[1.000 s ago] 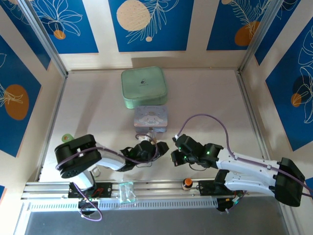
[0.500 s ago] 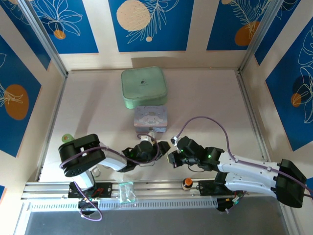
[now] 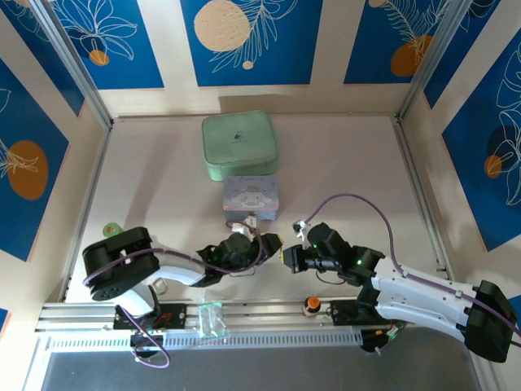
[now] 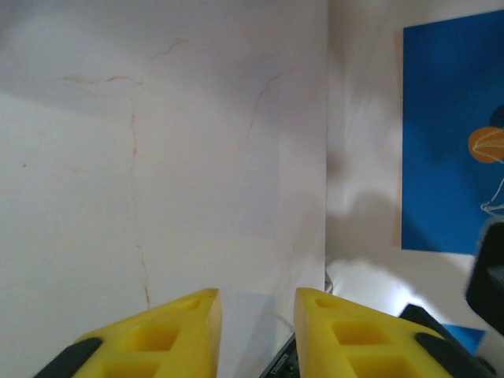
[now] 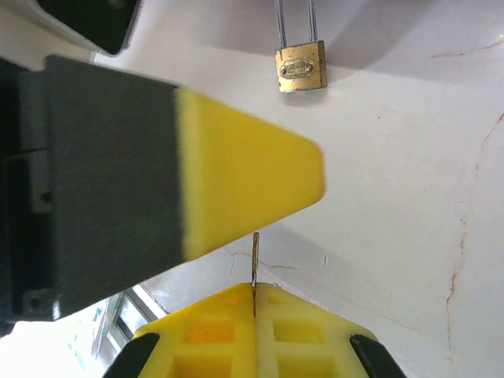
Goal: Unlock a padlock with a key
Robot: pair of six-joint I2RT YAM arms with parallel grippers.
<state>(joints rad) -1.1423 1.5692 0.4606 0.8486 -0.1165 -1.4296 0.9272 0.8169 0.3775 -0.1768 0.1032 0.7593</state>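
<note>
Pale table (image 3: 163,204), left end effector (image 3: 271,243) low, facing right end effector (image 3: 287,258).

The left gripper (image 4: 257,315) is narrowing its jaws at centre frame; the left arm (image 3: 122,265) is swinging toward the lower left, the right arm (image 3: 423,293) toward the lower right.

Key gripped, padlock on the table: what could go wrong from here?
1. The padlock lies loose on the table, in neither gripper; a push from the key could slide it away.
2. A finger of the left gripper sits close by the key's tip, so the two may collide.
3. The right gripper pinches the thin key narrowly; it might twist on contact.
</note>
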